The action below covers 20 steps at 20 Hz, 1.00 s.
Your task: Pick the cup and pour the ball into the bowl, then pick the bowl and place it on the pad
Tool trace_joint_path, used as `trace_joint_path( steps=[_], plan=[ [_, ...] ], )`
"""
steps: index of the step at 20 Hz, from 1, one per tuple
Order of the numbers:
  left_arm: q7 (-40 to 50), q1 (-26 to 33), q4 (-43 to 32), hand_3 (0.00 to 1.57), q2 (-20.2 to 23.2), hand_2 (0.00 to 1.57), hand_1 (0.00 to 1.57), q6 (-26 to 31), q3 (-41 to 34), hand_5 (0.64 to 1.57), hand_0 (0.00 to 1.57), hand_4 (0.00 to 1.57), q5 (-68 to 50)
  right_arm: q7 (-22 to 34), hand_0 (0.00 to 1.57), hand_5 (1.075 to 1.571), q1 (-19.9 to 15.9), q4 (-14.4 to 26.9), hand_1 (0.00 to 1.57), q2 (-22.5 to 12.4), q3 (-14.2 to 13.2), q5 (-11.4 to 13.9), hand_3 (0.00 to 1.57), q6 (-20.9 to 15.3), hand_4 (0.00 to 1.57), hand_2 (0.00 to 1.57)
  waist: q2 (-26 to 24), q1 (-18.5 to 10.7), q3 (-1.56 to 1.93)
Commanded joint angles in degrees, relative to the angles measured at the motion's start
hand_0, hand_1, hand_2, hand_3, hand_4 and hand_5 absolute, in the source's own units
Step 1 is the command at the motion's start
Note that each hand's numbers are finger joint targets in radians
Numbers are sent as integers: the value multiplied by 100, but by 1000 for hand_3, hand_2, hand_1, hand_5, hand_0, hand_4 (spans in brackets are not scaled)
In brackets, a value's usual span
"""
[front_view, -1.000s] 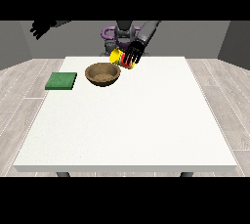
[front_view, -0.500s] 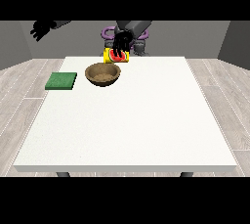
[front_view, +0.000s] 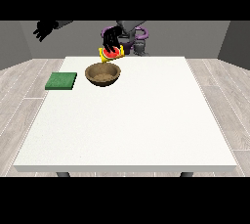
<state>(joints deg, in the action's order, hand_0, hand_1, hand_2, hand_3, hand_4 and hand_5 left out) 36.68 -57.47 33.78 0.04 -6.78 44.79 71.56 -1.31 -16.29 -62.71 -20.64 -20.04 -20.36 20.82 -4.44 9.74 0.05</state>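
No legible text — none anywhere

Overall light: bright, even, soft, seemingly from above
Table point(front_view: 146, 120): white top evenly lit, no glare or hot spots
Bowl point(front_view: 103, 75): lighter inside, faint soft shadow at its base
Pad point(front_view: 61, 81): flat green, hardly any shadow
Floor: pale grey, evenly lit
Back wall: dim grey, darker than the table
Focus: uniform across the view
Edges: table lines straight, no bending
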Motion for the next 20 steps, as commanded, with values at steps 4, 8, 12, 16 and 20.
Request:
trace_joint_path(
  steps=[4, 8, 12, 16, 20],
  plan=[
    [-195, 305, 413, 1547, -4, 1056, 0, 547, -24, 1570, 0, 1106, 309, -70, 0, 1548, 403, -283, 0, 150, 122, 122, 271, -101, 691, 0, -211, -75, -5],
    [-402, 241, 883, 1544, 510, 1571, 748, -513, -1065, 1556, 748, 1105, -507, 132, 0, 1550, 254, -263, 0, 152, 8, 87, 165, -417, 706, 0, -268, -387, -16],
    [-1272, 688, 1655, 1079, 826, 1367, 949, -1134, -2281, 1556, 949, 1300, -1973, 62, 0, 1551, 469, -136, 0, 20, -150, 125, 107, -472, 740, 0, -312, -943, -42],
    [-1752, 730, 2281, 0, 800, 0, 0, -1196, -3664, 1551, 0, 1180, -3623, 103, 0, 1557, 412, -240, 0, 259, -42, 186, 0, -703, 784, 0, -351, -1199, -95],
    [-2288, 828, 2792, 0, 853, 0, 0, -669, -4800, 1571, 0, 1092, -5247, -8, 0, 1555, 452, -155, 0, 327, -100, 317, 0, -994, 783, 0, -97, -1520, -80]
  ],
)
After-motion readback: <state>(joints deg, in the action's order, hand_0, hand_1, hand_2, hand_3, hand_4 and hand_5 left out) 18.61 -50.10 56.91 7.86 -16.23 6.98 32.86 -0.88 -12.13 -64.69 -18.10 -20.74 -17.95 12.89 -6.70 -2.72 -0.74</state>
